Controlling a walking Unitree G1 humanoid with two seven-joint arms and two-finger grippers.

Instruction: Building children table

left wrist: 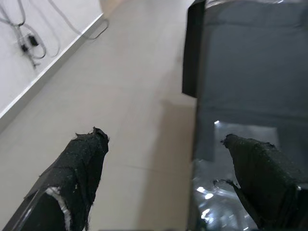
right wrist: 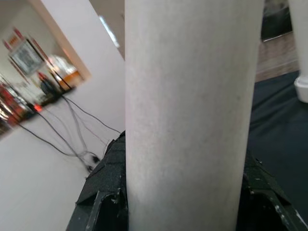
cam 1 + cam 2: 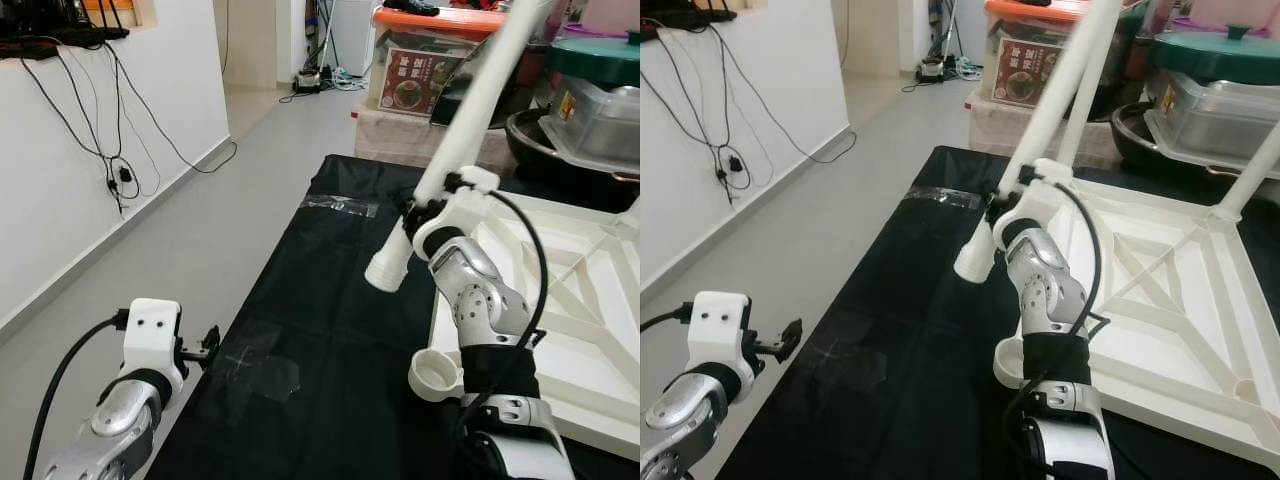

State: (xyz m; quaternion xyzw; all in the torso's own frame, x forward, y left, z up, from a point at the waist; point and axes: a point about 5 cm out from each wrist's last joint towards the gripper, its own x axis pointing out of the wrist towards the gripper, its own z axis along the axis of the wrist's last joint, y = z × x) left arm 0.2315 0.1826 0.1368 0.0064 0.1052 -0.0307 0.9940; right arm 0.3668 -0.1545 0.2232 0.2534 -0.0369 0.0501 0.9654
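Note:
A white table top [image 3: 600,300] lies upside down on a black mat [image 3: 330,330], with an empty round corner socket [image 3: 435,372] at its near left corner. My right gripper [image 3: 425,208] is shut on a long white table leg [image 3: 470,110]. The leg is tilted, and its lower end [image 3: 383,272] hangs over the mat, left of the table top. In the right wrist view the leg [image 2: 187,96] sits between the black fingers [image 2: 103,187]. Another leg [image 3: 1258,165] stands at the far right corner. My left gripper [image 3: 205,348] is open and empty at the mat's left edge [image 1: 195,120].
Boxes with an orange lid [image 3: 430,60] and stacked pots and containers [image 3: 590,100] stand behind the mat. A white wall with hanging cables [image 3: 110,170] runs along the left. Grey floor [image 3: 200,230] lies between wall and mat. Clear tape [image 3: 340,205] is stuck on the mat.

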